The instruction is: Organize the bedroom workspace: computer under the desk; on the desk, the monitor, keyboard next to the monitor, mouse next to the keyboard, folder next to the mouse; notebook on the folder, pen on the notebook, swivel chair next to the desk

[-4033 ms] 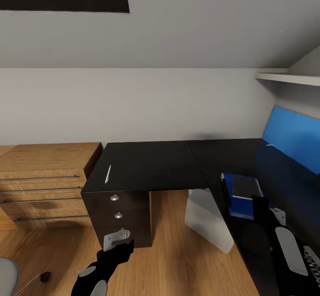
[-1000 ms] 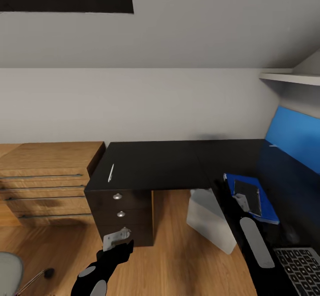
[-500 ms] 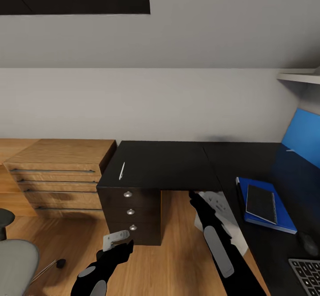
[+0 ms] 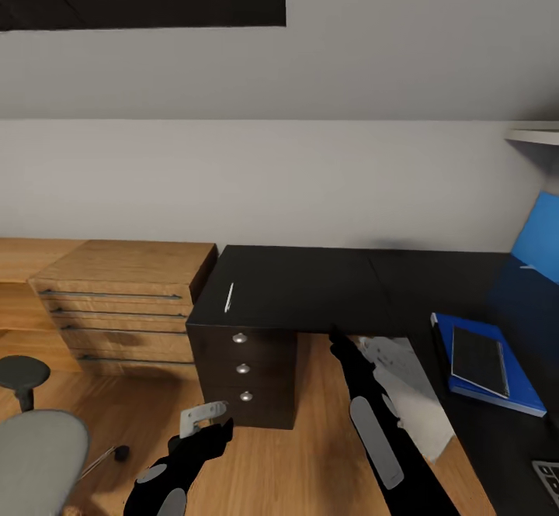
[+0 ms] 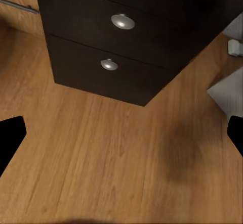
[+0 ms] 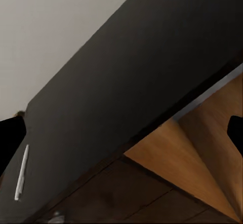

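On the desk (image 4: 310,287), near its left end, the pen (image 4: 229,297) lies flat on the black top, alone and well apart from the other items. Same pen (image 6: 21,172) shows in the right wrist view, resting near the left edge of the top, with nothing touching it.

At the desk's right wing, the folder (image 4: 522,392) lies flat with the notebook (image 4: 480,361) stacked on it, the notebook lying within the folder's outline. A corner of the keyboard (image 4: 548,477) shows at the picture's lower right edge, on the same wing.

Below the left end of the top sits a black drawer unit (image 4: 247,376) with three round silver knobs; two of those knobs appear in the left wrist view (image 5: 123,21). A light grey box, taken to be the computer (image 4: 411,388), stands on the wood floor (image 4: 295,469) under the desk's inner corner, partly hidden by the right arm.

Right gripper (image 4: 335,339): raised in front of the desk edge, between the drawer unit and the grey box; its fingertips sit wide apart at the edges of the wrist view, holding nothing. Left gripper (image 4: 203,417): low over the floor before the drawer unit, fingers likewise spread, empty.

Chair (image 4: 35,446): grey seat at the lower left, standing on the floor away from the desk. A wooden drawer chest (image 4: 124,299) stands just left of the desk, against the wall.
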Robot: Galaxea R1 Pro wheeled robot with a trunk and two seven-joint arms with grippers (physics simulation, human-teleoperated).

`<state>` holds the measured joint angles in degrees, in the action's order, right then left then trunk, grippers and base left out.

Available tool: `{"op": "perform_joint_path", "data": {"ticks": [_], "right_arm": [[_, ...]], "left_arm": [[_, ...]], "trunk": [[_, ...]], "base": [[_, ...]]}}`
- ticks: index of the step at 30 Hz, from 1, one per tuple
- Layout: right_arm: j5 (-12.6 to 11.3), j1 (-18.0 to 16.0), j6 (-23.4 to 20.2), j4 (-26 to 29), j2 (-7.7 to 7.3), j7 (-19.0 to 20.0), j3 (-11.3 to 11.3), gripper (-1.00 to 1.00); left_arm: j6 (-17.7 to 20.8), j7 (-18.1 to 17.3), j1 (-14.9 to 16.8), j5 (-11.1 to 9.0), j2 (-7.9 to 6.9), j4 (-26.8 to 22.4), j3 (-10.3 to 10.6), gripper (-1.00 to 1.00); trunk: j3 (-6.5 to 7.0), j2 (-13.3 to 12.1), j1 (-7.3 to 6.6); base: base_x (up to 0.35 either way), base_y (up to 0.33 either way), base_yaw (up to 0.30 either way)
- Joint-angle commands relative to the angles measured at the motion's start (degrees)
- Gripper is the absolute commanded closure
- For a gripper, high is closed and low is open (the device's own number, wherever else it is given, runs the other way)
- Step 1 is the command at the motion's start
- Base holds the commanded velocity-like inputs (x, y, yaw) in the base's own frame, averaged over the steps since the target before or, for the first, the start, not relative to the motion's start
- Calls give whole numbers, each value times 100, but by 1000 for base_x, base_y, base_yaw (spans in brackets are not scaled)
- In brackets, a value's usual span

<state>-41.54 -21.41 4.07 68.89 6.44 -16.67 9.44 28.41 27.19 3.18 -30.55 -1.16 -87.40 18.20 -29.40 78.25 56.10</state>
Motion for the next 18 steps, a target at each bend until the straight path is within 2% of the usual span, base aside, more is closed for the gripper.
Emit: {"op": "perform_joint_path", "data": {"ticks": [1,10,14,18], "right_arm": [[-59,-4,48,-11,-2,-26,25,-100],[-56,-4,74,-98,5,-21,66,-100],[-56,-4,78,-102,6,-20,72,-100],[-49,-4,84,-104,7,-20,71,-100]], "left_arm": [[2,59,7,-58,-7,-5,17,-100],[5,59,5,-40,-7,-5,17,-100],[6,59,6,-35,-5,-5,17,-100],[0,59,6,-38,4,-5,24,-100]], "trunk": [[-2,4,0],[37,4,0],[54,4,0],[71,4,0]], "base": [[0,297,232],[39,300,235],[199,240,239],[301,46,244]]}}
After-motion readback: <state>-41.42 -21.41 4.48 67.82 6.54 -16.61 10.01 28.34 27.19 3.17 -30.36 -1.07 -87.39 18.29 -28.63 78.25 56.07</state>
